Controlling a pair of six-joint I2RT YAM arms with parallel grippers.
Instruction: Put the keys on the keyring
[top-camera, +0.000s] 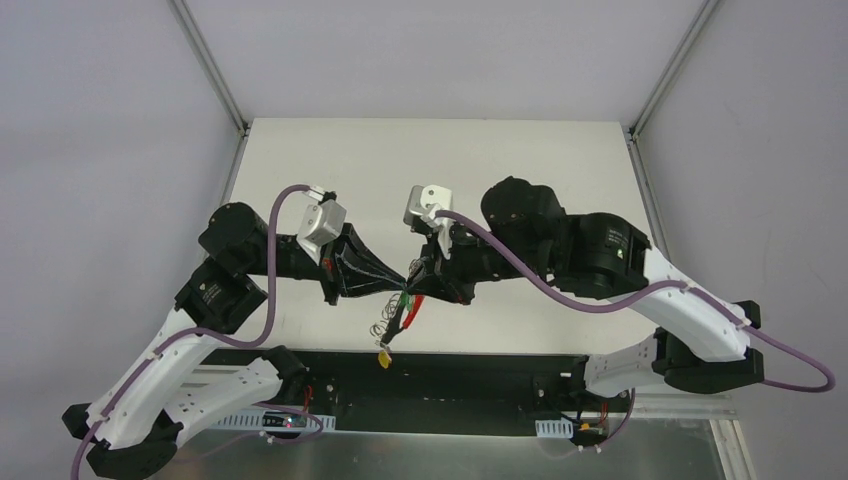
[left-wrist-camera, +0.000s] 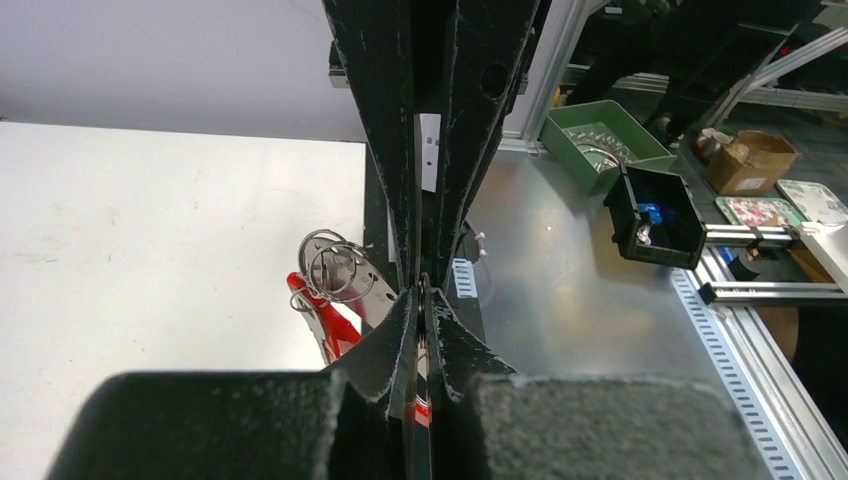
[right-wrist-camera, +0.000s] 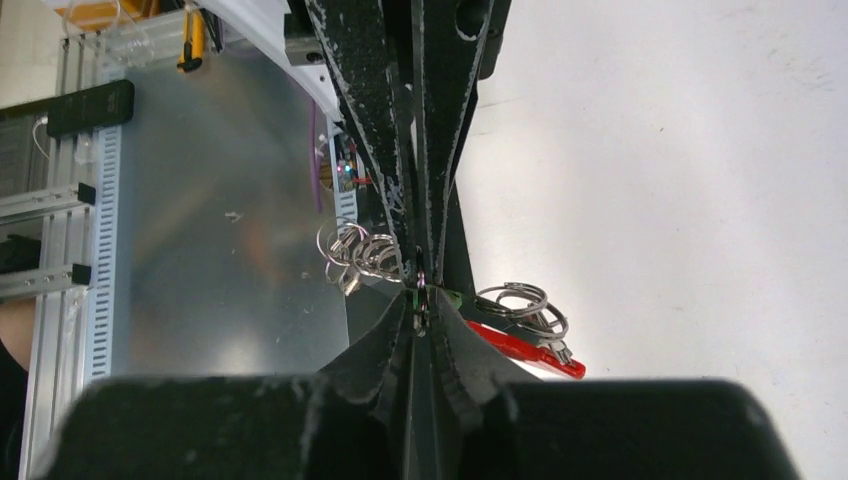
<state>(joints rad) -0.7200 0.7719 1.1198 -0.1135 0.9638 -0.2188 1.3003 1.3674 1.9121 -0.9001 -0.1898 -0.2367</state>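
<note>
Left end effector (top-camera: 400, 281) is closed tight and right end effector (top-camera: 418, 275) is closed narrow, tip to tip above the near edge of the desk (top-camera: 500, 160). The keyring (top-camera: 405, 310) is suspended just below the meeting point, long axis slanting toward the bases, with the yellow-tagged key (top-camera: 384, 357) lowest. Both arms are judged equally near. Which one grips it cannot be told.

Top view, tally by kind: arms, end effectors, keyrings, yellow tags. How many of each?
Arms: 2 (left arm, right arm)
End effectors: 2 (left end effector, right end effector)
Keyring: 1
Yellow tag: 1
Total: 6
</note>
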